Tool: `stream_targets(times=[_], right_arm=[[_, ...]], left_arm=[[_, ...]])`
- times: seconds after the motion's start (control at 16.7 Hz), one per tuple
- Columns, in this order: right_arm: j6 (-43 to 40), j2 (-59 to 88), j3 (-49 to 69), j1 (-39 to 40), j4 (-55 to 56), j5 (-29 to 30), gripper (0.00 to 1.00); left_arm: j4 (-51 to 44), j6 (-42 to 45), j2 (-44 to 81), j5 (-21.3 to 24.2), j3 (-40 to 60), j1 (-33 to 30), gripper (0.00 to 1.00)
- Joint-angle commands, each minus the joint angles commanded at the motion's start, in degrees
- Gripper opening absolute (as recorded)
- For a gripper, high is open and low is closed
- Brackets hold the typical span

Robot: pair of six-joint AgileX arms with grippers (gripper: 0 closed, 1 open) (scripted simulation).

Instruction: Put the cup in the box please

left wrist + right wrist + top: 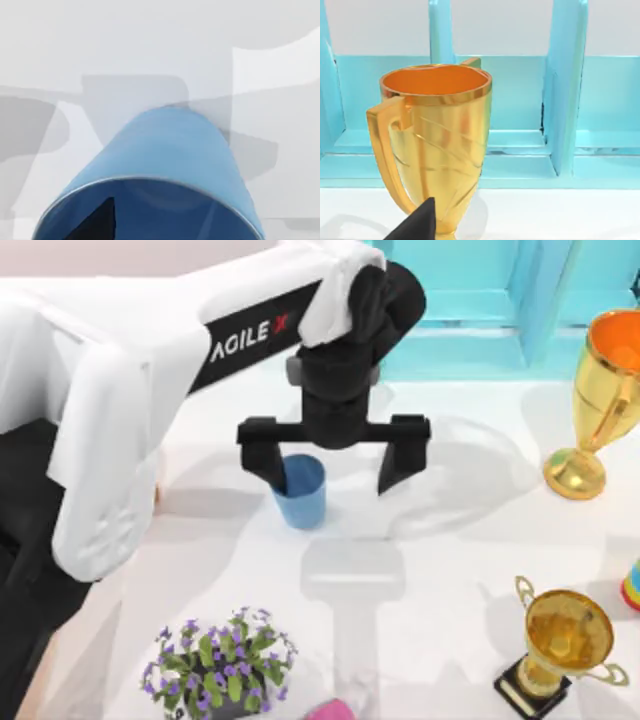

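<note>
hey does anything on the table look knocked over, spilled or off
Nothing stands out. The blue cup stands upright with one of the left gripper's open fingers inside its rim; both gold trophies and the flower pot are upright.

We see a turquoise crate [500,310] at upper right, a gold trophy [600,390] at the right edge, a second trophy [560,650] at lower right, a purple-flowered plant [222,660] at bottom, all on a white table [440,540].

Bright even light; soft grey arm shadows on white table [450,540]; slight blur.
</note>
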Motion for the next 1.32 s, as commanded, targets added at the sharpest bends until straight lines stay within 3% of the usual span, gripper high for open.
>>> stream_targets(times=[0.42,1.2,1.32], right_arm=[[0.0,0.0,0.0,0.0,0.0,0.0,1.0],[0.0,0.0,0.0,0.0,0.0,0.0,1.0],[0.0,0.0,0.0,0.0,0.0,0.0,1.0]], left_arm=[[3.79,-0.06,-0.21,0.0,-3.85,-0.05,1.0],[3.79,-0.06,-0.21,0.0,-3.85,-0.05,0.02],[3.79,-0.06,-0.21,0.0,-3.85,-0.05,0.0]])
